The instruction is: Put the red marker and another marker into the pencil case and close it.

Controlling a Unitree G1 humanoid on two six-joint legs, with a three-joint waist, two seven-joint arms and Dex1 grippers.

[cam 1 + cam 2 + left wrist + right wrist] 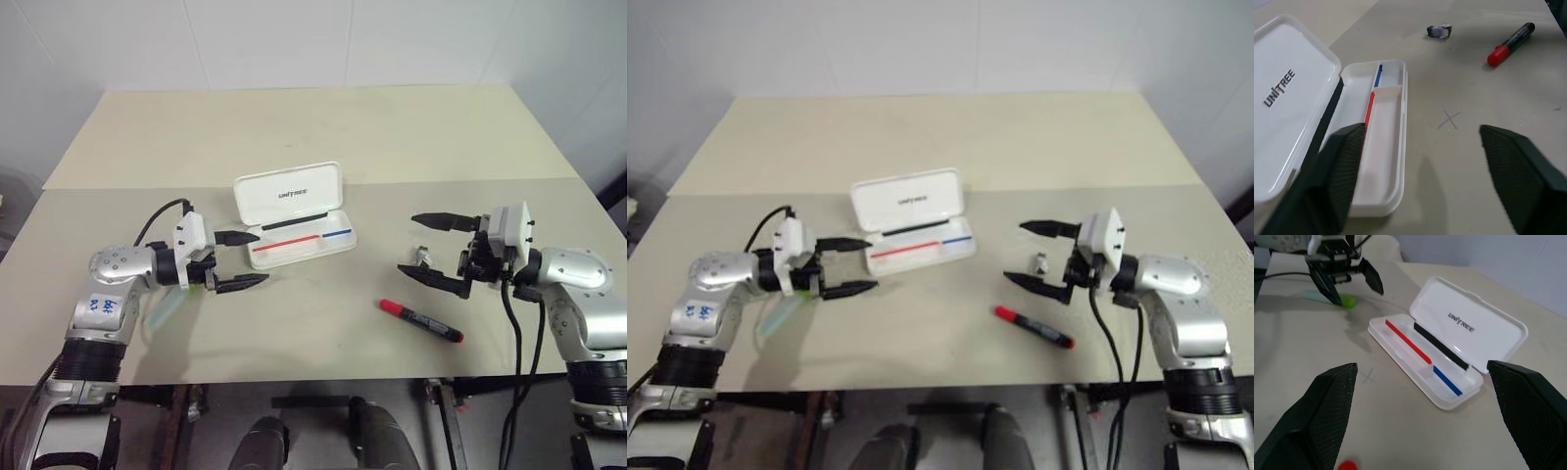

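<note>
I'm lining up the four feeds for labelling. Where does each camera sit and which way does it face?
Left eye and right eye: on the head, looking forward and down at the table; both arms show.
Left wrist: along the open left hand toward the pencil case and red marker.
Right wrist: along the open right hand toward the case and the left hand over the green marker.
All four share the open case.
</note>
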